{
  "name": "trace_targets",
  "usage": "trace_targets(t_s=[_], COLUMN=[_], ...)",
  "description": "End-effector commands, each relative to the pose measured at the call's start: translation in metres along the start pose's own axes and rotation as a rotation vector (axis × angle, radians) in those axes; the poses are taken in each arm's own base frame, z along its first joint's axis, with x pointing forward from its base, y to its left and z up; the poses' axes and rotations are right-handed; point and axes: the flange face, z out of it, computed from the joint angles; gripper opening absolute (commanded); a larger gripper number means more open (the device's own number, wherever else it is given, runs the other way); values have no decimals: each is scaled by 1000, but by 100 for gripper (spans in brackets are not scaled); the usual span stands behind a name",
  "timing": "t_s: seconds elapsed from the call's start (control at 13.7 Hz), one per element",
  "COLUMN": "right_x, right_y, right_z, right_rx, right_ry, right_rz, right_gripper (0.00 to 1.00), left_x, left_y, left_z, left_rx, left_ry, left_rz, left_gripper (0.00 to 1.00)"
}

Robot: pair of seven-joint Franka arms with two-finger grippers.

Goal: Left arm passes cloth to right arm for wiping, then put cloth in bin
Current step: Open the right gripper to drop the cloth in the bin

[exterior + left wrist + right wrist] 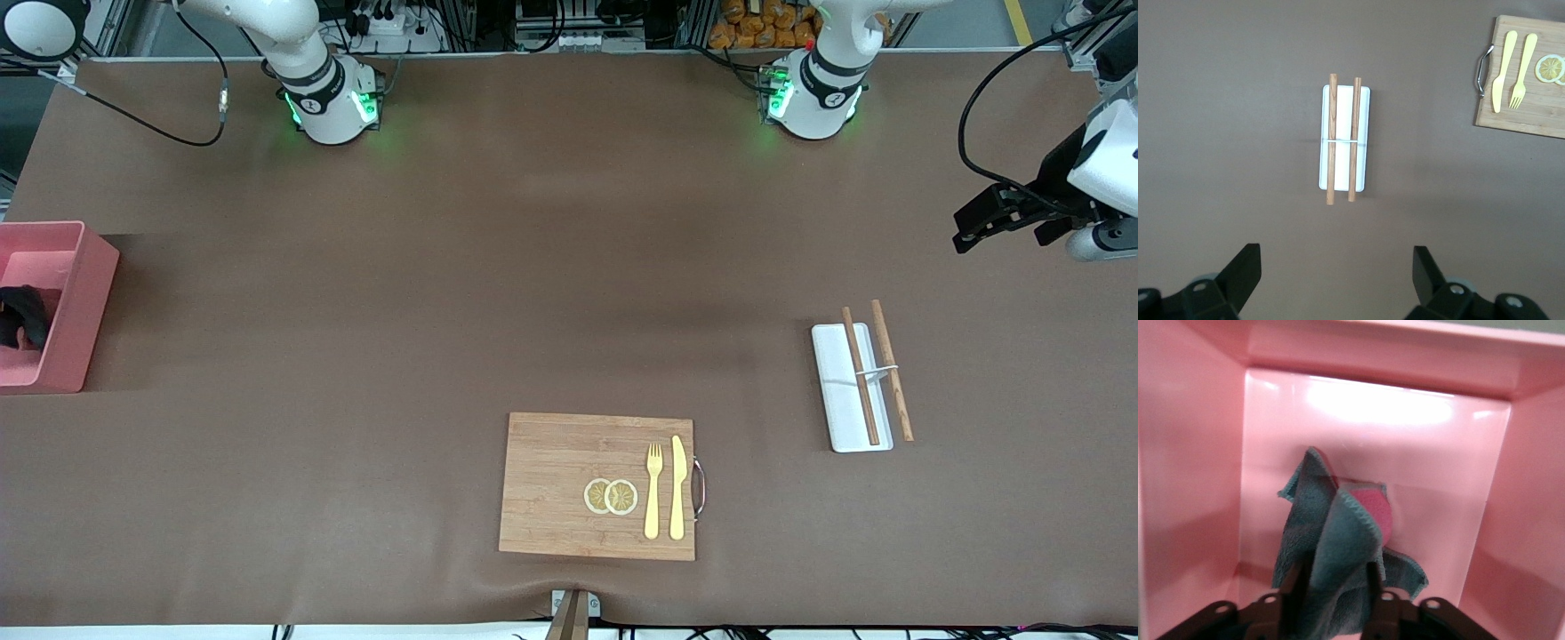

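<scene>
The pink bin (84,302) stands at the right arm's end of the table. My right gripper (1331,577) reaches down inside the bin (1198,453), its fingers (1293,587) opening on either side of the bunched grey cloth (1338,533). The cloth is still between them just above the bin floor. In the front view the gripper and cloth show only as a dark shape (22,316) in the bin. My left gripper (996,218) is open and empty, up over the left arm's end of the table; its fingers (1245,267) stand wide apart.
A white tray (845,391) with two wooden chopsticks (861,373) lies below the left gripper, also in the left wrist view (1345,140). A wooden cutting board (569,480) with fork, knife and lemon slices lies near the front camera.
</scene>
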Motion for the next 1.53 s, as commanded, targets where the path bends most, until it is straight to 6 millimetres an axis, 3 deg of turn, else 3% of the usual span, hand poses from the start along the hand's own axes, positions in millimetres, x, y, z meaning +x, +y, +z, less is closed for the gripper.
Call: trace_targets(t_s=[0.0, 0.36, 0.51, 0.73, 0.8, 1.24, 1.46], right_x=[15, 49, 72, 103, 112, 183, 198], right_y=[-20, -85, -131, -211, -235, -376, -439], right_z=[-50, -156, -197, -227, -235, -226, -223], right_rx=[31, 5, -18, 21, 29, 41, 47], right_ry=[69, 123, 119, 45, 31, -33, -43], right_rz=[-30, -108, -139, 9, 47, 217, 289], right_gripper=[100, 100, 100, 100, 100, 100, 100], left_x=[-11, -11, -8, -5, -6, -3, -3], left_y=[-4, -2, -2, -7, -5, 0, -2], left_z=[-5, -7, -11, -5, -5, 3, 7], left_rx=[-8, -1, -1, 1, 2, -9, -7], left_ry=[-8, -9, 1, -16, -24, -39, -48], left_rz=[13, 16, 13, 6, 7, 4, 12], left_gripper=[100, 100, 100, 100, 100, 100, 100])
